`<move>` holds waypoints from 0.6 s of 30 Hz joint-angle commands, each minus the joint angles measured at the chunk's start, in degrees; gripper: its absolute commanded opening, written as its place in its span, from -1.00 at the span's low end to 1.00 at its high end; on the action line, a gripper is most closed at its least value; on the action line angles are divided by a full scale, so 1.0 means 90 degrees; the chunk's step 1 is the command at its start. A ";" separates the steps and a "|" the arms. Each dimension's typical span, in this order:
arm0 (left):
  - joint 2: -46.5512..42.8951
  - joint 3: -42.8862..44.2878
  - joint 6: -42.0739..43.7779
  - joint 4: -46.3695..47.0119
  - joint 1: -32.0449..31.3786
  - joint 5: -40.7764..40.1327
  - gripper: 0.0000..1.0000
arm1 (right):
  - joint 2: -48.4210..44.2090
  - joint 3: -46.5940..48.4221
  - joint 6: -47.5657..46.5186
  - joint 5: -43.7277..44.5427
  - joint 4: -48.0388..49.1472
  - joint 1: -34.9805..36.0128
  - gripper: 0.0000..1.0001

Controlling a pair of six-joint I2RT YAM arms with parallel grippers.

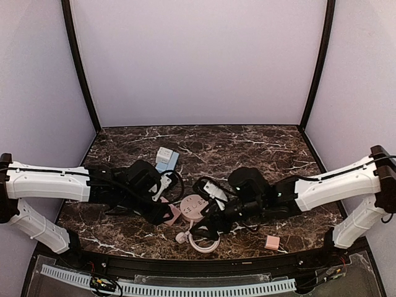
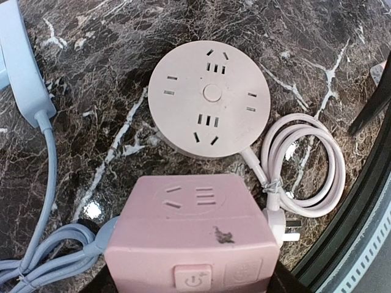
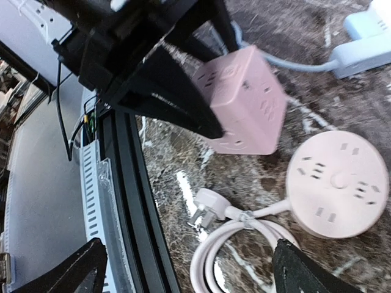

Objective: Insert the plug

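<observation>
While your left gripper (image 1: 161,211) sits low over the dark marble table (image 1: 260,148), its jaws are clamped on the pink cube socket (image 2: 192,238). You can see one black finger (image 3: 177,97) pressed flat against the cube's side. Whether the cube rests on the marble or hangs just above it, I can't tell.

Over on the other side, your right gripper (image 3: 189,274) has its jaws spread wide, with nothing gripped between them. Just ahead of it lies the plug (image 3: 204,209), flat on the marble, apart from both grippers, with its prongs pointing toward the black front rail (image 3: 131,201).

From the plug, the pink cord (image 3: 244,256) loops into a tied coil and runs up to the round pink socket (image 2: 211,97), which sits just beside the cube. Further back is the blue power strip (image 1: 166,159), its blue cable (image 2: 46,183) trailing past the cube's side. Off to your right, a small pink block (image 1: 272,242) sits alone near the front edge.
</observation>
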 commanded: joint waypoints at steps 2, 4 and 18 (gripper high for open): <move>-0.0042 0.0526 0.0630 -0.0565 0.0059 -0.0226 -0.98 | -0.1570 -0.0775 0.0106 0.1554 -0.0623 -0.0345 0.97; 0.0083 0.0740 0.0784 -0.0721 0.0079 -0.0295 -0.99 | -0.2076 -0.1068 0.0165 0.1651 -0.0681 -0.0596 0.97; 0.1534 0.2291 0.1372 -0.1700 0.0250 0.0138 -0.98 | -0.3209 -0.1633 0.0008 0.1827 -0.1059 -0.1287 0.97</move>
